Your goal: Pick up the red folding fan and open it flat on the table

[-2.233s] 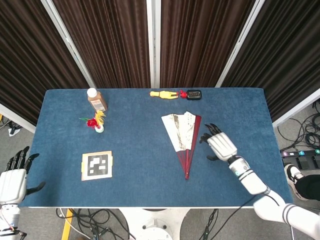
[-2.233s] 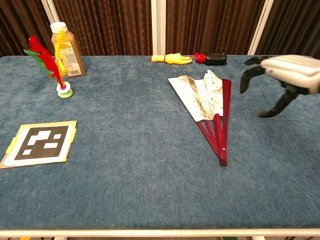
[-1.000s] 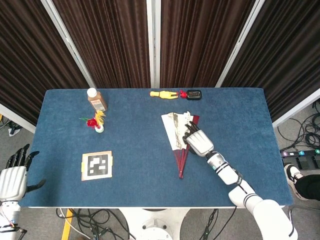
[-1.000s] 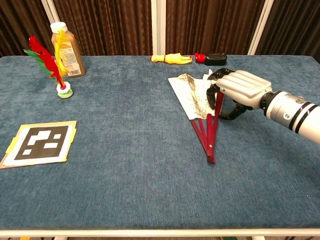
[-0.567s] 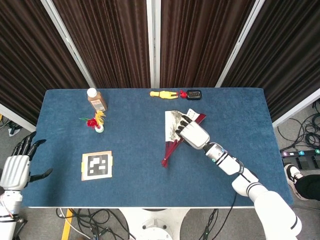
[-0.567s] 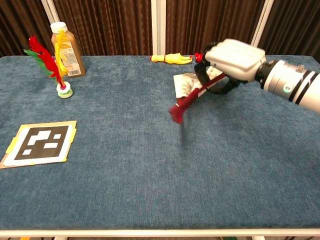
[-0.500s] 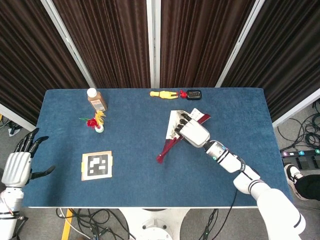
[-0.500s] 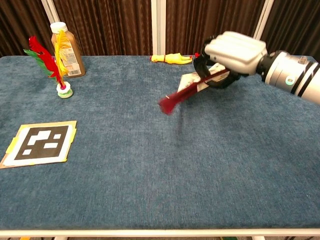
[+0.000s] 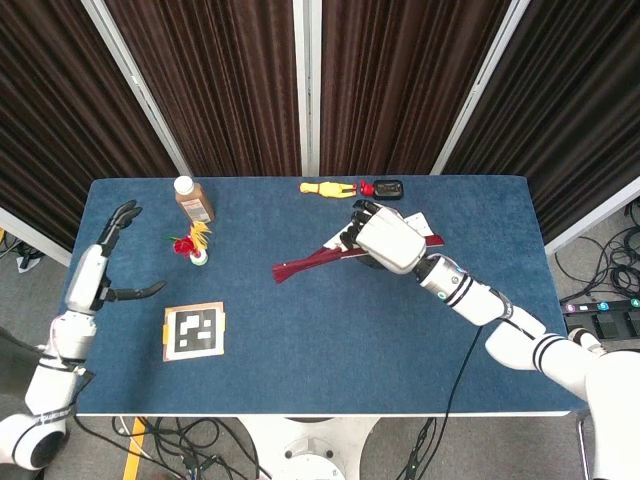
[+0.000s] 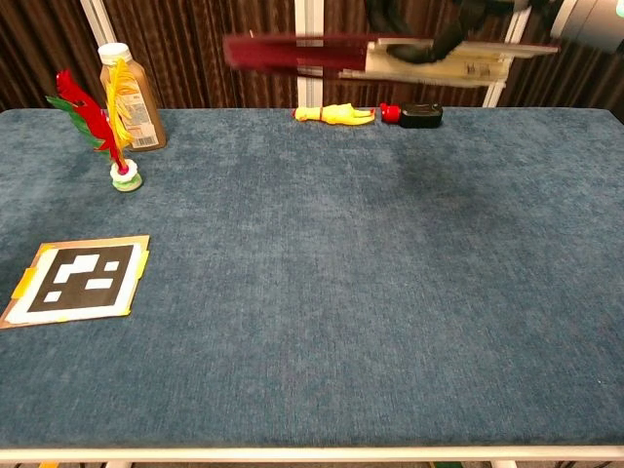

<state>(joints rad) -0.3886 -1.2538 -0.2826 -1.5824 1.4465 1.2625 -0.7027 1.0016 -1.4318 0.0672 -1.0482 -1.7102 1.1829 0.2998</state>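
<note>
My right hand grips the red folding fan high above the table's back middle. The fan is nearly folded and lies about level, its red ribs pointing left and its white paper end sticking out to the right of the hand. In the chest view the fan stretches across the top edge, and only the dark fingers of the right hand show around it. My left hand hovers with its fingers spread over the table's left edge, holding nothing.
On the blue table stand a brown bottle and a red-and-yellow feather shuttlecock at the back left. A marker card lies at the front left. A yellow toy and a black object lie along the back edge.
My right hand closed on the fan, lifted it off the table and swung its ribs round to the left, the fan folding up. The left hand rose and moved in towards the table.
</note>
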